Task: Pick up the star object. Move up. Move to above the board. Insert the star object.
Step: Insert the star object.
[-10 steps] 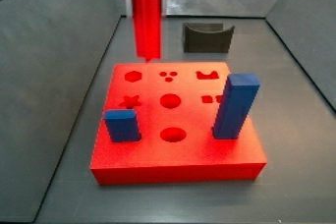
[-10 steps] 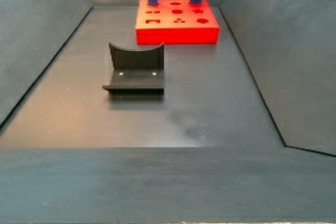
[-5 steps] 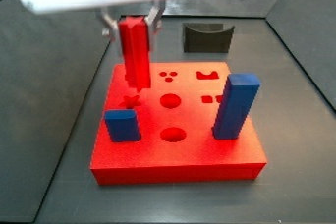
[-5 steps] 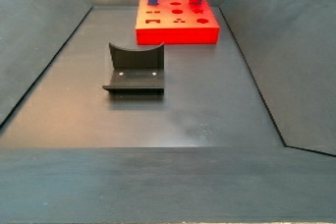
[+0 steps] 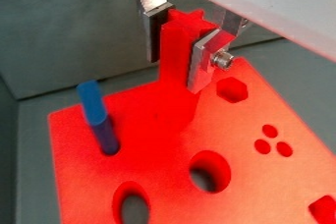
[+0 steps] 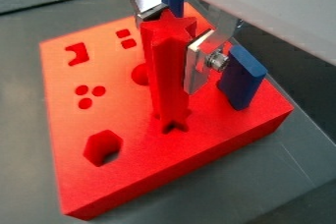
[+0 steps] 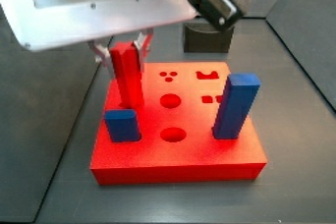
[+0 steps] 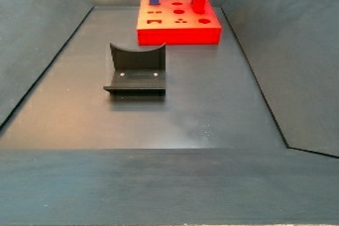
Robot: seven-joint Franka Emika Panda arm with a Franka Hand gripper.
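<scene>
The short blue block [image 7: 121, 125] stands at the board's [image 7: 178, 164] near edge. Just behind it my gripper [image 6: 182, 33] clamps the star object [image 6: 167, 76], a slender matte red peg, upright, its foot just over the board's star hole.

Both wrist views look steeply down, close past the gripper [image 5: 184, 39] onto the board [image 6: 79, 174]. A side view sits near it [image 7: 178, 169]; another views it from afar across the fixture [image 8: 135, 71].

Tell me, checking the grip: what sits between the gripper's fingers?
The star object, upright just over the board, sits clamped in the gripper, in both wrist views.
</scene>
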